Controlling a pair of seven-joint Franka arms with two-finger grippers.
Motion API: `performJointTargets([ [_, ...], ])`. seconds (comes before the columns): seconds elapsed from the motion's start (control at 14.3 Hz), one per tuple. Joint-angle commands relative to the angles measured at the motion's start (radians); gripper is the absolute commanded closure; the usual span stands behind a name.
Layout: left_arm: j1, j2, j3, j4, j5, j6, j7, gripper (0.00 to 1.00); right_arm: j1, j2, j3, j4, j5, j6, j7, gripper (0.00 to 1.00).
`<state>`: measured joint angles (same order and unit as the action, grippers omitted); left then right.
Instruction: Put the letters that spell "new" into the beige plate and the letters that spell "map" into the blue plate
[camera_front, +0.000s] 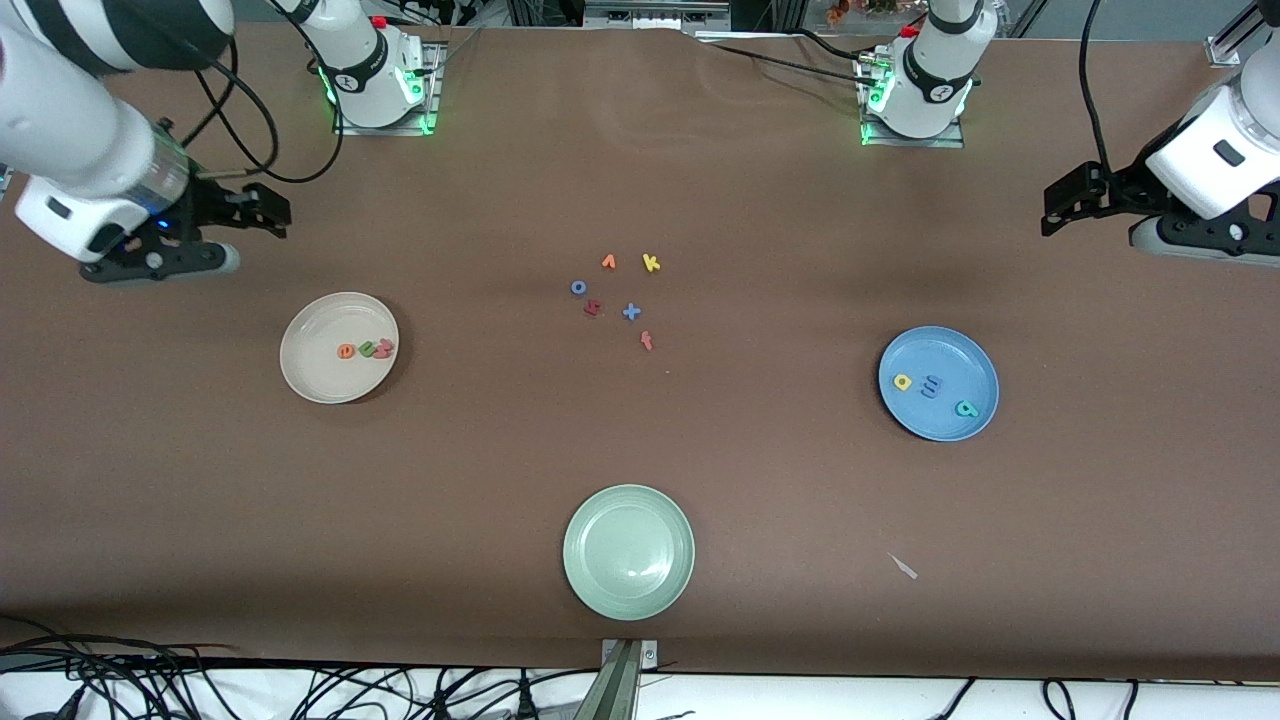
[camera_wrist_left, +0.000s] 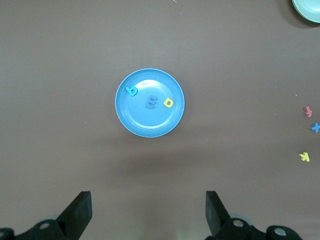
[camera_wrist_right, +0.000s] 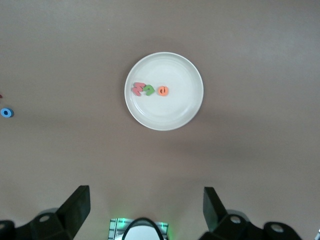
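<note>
Beige plate (camera_front: 300, 375) (letters middle to right), rim bare

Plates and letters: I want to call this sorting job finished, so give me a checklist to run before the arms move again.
1. Beige plate holds orange e, green n, pinkish w: ok.
2. Blue plate holds yellow a, blue m, teal p: ok.
3. Green plate holds no letters: ok.
4. Left claw open, holding nothing: ok.
5. Right claw open, holding nothing: ok.
</note>
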<state>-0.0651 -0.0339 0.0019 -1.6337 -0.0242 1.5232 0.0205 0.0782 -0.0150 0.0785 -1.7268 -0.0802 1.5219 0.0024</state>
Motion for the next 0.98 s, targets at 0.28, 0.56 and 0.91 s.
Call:
performJointTargets([
  [0.28, 0.008, -0.027, 0.003, -0.037, 0.032, 0.069, 0.001, 0.0, -0.064, -0.008, -0.016, 0.05, 0.106, -0.034, 0.065, 0.0],
  [0.56, 0.033, -0.005, 0.001, -0.02, 0.026, 0.071, 0.001, 0.0, -0.064, -0.008, -0.022, 0.067, 0.132, -0.035, 0.074, 0.0],
  [0.91, 0.03, 0.003, -0.002, -0.003, 0.035, 0.052, 0.003, 0.0, -0.069, 0.009, -0.023, 0.093, 0.117, -0.025, 0.071, 0.0],
])
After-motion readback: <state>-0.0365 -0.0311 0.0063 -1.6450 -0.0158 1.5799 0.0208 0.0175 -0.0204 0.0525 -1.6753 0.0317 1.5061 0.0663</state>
